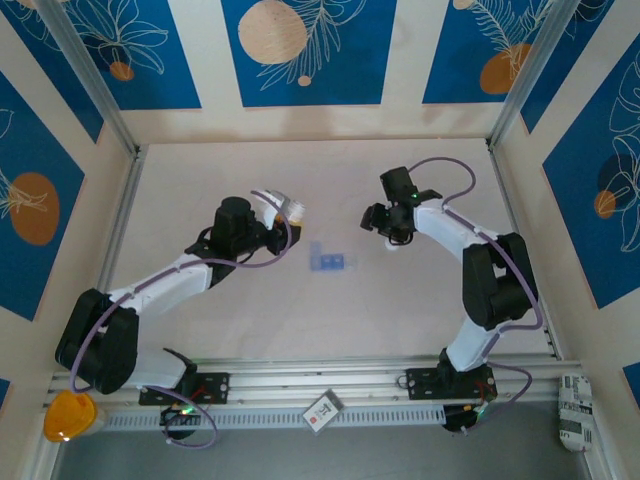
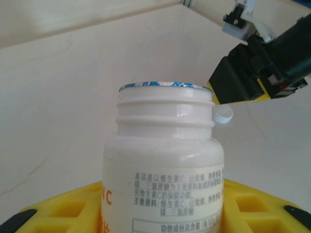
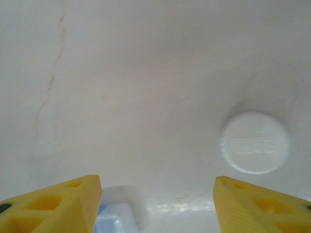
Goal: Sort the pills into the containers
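White-and-black left arm [image 1: 170, 275] and right arm [image 1: 445, 222]; looping purple cables [image 1: 445, 160]; yellow claw fingers [image 3: 53, 204]

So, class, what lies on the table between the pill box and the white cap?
Bare table separates pill box from cap, seen in the right wrist view.

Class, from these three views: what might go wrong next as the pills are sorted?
The uncapped white bottle in the left gripper is off to the side of the blue pill box; tipping it now might scatter pills. The white cap lies loose near the open right gripper and might get knocked.
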